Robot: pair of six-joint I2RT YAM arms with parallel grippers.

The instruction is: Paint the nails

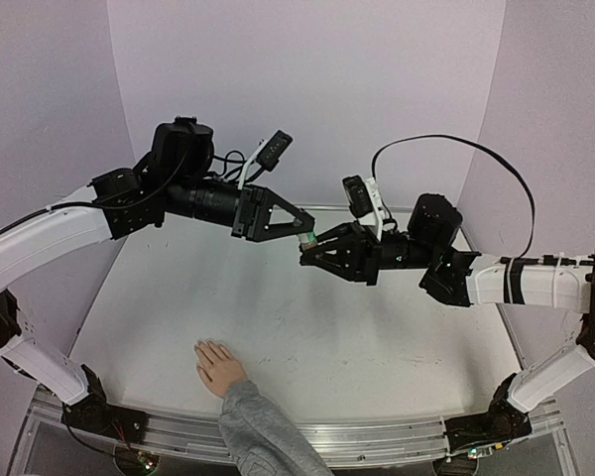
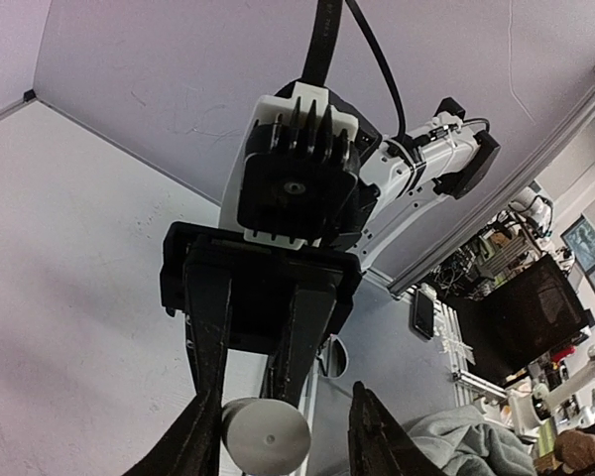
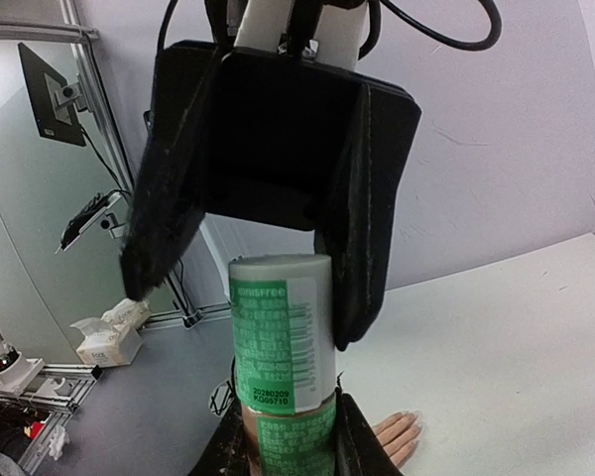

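A small whitish bottle with a green label [image 1: 306,239] hangs in mid-air above the table's middle. My right gripper [image 3: 290,446] is shut on its lower body. My left gripper [image 1: 299,230] comes in from the left and straddles the bottle's white cap [image 2: 268,434]. It is open: one finger touches the cap, the other finger [image 2: 377,436] stands clear of it. The flesh-coloured hand [image 1: 218,367] lies flat near the front edge in a grey sleeve [image 1: 263,431]. Its pale nails [image 1: 203,347] point toward the back; the nails [image 3: 416,418] also show below the bottle in the right wrist view.
White tabletop [image 1: 377,337] enclosed by lilac walls on three sides. An aluminium rail [image 1: 377,436] runs along the front edge between the arm bases. A black cable [image 1: 476,149] loops above the right arm. Both arms meet high over the centre.
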